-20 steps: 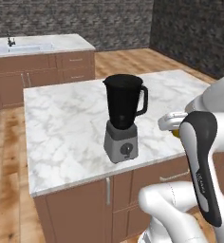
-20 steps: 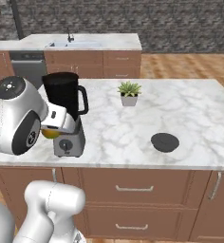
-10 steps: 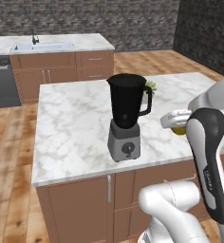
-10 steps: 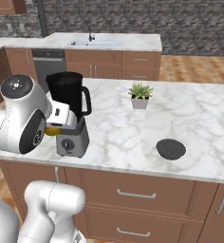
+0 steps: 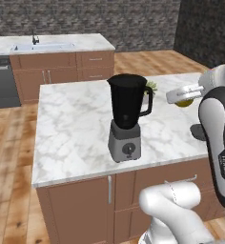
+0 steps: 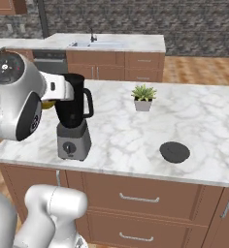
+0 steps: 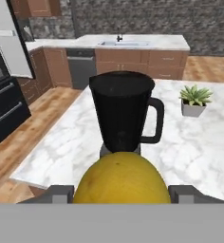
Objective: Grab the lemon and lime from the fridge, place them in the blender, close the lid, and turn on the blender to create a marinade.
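Blender [image 5: 128, 116] stands near the front edge of the marble island counter [image 5: 71, 128], jar uncovered, handle toward the potted plant [image 6: 143, 97], dial facing the front. In the left base view, a broad strip of bare marble lies left of the blender out to the counter's left edge; the wooden floor [image 5: 12, 157] beyond is open up to the back counter with the sink [image 5: 43, 46]. Right of the blender in that view, the gripper [image 5: 183, 95] hangs above the counter, level with the jar's upper half, jaws wide around the lemon [image 7: 121, 177]. Hand view: lemon sits between both fingertips [image 7: 60, 193], jar straight ahead. In the right base view, open marble separates blender and plant; the lid [image 6: 174, 151] lies flat well to the right, near the front edge.
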Controlling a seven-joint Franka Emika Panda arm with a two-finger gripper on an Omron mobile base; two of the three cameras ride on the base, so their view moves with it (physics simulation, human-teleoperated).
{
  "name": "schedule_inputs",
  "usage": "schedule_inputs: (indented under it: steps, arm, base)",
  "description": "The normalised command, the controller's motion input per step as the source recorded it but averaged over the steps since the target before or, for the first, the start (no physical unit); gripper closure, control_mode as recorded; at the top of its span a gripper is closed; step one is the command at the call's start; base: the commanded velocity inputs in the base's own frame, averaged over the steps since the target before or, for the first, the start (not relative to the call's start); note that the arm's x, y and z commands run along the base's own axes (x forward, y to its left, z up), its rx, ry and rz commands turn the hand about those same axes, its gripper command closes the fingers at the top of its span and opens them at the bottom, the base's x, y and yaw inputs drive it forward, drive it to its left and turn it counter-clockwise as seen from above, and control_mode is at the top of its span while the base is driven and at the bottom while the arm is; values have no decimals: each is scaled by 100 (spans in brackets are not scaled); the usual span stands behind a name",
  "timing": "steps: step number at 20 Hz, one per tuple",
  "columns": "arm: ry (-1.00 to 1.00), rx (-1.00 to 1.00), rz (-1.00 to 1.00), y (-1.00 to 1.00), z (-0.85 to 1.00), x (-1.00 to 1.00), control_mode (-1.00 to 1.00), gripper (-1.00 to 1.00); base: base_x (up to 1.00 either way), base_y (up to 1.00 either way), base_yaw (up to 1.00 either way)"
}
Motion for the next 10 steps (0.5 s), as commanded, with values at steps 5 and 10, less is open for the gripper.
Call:
schedule_inputs:
  steps: [5, 10]
  arm:
    - [4, 0, 4, 29, 24, 51, -100, 100]
    - [4, -8, -1, 50, 0, 60, -100, 100]
  base:
    - [0, 0, 0]
    - [0, 0, 0]
